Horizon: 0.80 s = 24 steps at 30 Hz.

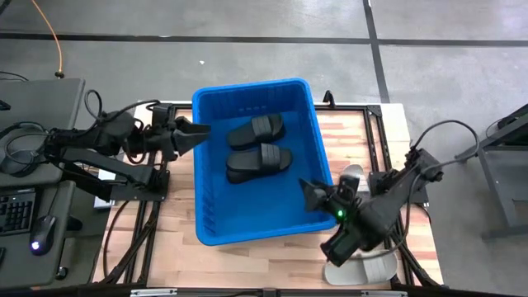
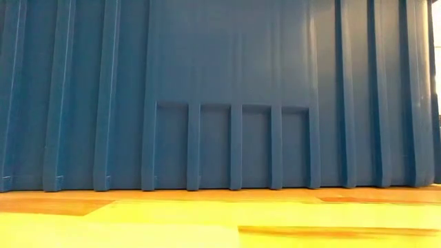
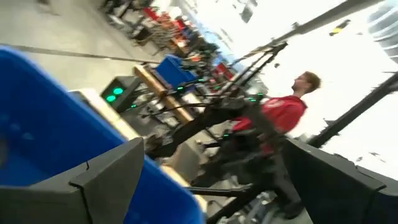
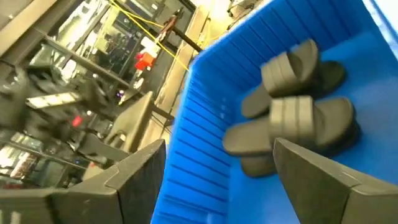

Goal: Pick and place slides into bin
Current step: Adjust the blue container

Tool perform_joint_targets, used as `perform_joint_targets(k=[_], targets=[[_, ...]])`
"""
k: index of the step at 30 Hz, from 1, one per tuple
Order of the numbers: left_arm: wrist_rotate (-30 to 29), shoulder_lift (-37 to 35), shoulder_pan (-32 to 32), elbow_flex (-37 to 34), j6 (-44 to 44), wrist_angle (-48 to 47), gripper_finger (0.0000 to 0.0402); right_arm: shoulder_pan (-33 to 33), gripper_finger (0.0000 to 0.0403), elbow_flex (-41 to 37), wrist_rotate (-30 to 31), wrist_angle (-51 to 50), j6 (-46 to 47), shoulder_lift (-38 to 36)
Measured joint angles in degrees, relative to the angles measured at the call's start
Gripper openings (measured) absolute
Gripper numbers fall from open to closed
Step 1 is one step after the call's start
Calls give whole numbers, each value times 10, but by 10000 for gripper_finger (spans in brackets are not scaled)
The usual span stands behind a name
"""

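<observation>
The blue bin [image 1: 210, 157] fills the middle of the wooden table [image 1: 177, 247], and two black slides [image 1: 259, 158] lie side by side on its floor. Two light grey slides [image 1: 353, 180] wait on the table just right of the bin, partly hidden under the right arm. The right gripper [image 1: 307, 193] hangs over the bin's right rim, jaws wide, nothing in them. The left gripper [image 1: 196, 132] sits at the left rim, open and empty too. Likely next: swing the right gripper back over a grey slide, come down across its strap, and lift well clear of the rim.
</observation>
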Motion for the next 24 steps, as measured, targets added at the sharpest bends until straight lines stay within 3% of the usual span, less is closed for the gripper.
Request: perform_joint_targets(k=[3, 5, 9, 15, 18, 21, 24], targets=[[21, 0, 0, 0, 2, 25, 372, 14, 285, -45, 11, 24, 7, -2], [34, 0, 0, 0, 2, 32, 372, 18, 277, -57, 93, 46, -15, -3], [40, 0, 0, 0, 15, 40, 372, 26, 251, -58, 166, 50, -81, -4], [46, 0, 0, 0, 15, 70, 372, 27, 227, -65, 145, 202, -241, -3], [46, 0, 0, 0, 27, 87, 372, 17, 222, -77, 152, 220, -273, 0], [55, 0, 0, 0, 27, 95, 372, 20, 220, -86, 170, 174, -237, -3], [69, 0, 0, 0, 26, 95, 372, 26, 224, -90, 170, 76, -134, -8]])
